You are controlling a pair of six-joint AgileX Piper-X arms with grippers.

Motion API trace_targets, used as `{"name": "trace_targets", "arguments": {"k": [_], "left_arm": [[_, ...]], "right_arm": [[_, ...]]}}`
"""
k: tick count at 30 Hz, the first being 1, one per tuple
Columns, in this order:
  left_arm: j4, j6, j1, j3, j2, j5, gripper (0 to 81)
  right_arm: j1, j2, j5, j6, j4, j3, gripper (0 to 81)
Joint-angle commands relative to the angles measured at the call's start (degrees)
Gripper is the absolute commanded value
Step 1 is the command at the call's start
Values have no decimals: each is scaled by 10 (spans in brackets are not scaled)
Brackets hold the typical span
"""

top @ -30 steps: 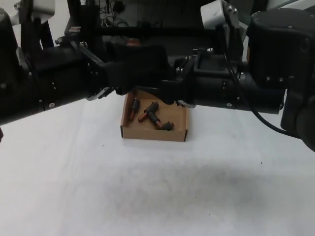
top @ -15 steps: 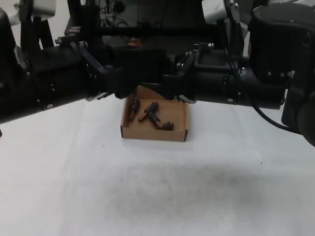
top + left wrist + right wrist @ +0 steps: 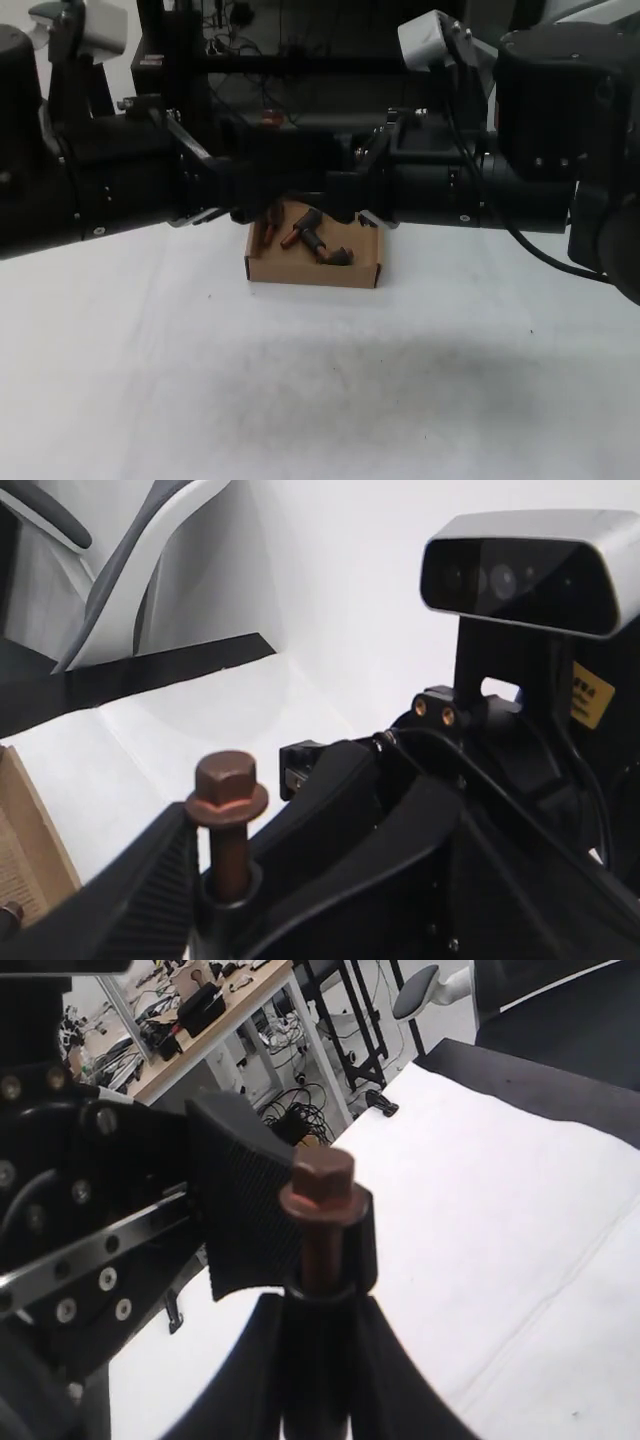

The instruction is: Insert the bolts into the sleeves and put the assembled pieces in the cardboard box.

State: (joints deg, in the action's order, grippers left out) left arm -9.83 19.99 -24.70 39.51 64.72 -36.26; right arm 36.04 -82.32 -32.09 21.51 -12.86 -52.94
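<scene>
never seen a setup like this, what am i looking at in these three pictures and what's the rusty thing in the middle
This is a robot with two black arms meeting above a white bench. The wide picture is taken from behind and above: left arm on one side, right arm on the other. The other two pictures come from a small camera on each arm's wrist. On the bench stands a cardboard box with finished pieces in it. The rusty thing is a bolt, standing head up in a black sleeve. The right gripper has its fingers shut on that sleeve; the left arm's end is close beside it.
</scene>
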Motion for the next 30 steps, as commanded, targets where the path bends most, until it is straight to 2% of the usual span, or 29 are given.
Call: {"name": "trace_targets", "arguments": {"k": [1, 10, 14, 19, 30], "left_arm": [[44, -4, -4, -5, 3, -12, 700], [44, -13, -4, 0, 2, -3, 700], [48, -52, -4, 0, -2, 30, 700], [75, -99, -4, 1, -2, 37, 700], [98, -97, 2, 1, -5, 36, 700]], "right_arm": [[-3, 9, -18, 0, -50, -16, 6], [-3, 9, -43, 0, -45, -16, 6], [-3, 9, -43, 0, -45, -16, 6], [-3, 9, -67, 0, -45, -16, 6], [-3, 9, -61, 0, -41, -16, 6]]}}
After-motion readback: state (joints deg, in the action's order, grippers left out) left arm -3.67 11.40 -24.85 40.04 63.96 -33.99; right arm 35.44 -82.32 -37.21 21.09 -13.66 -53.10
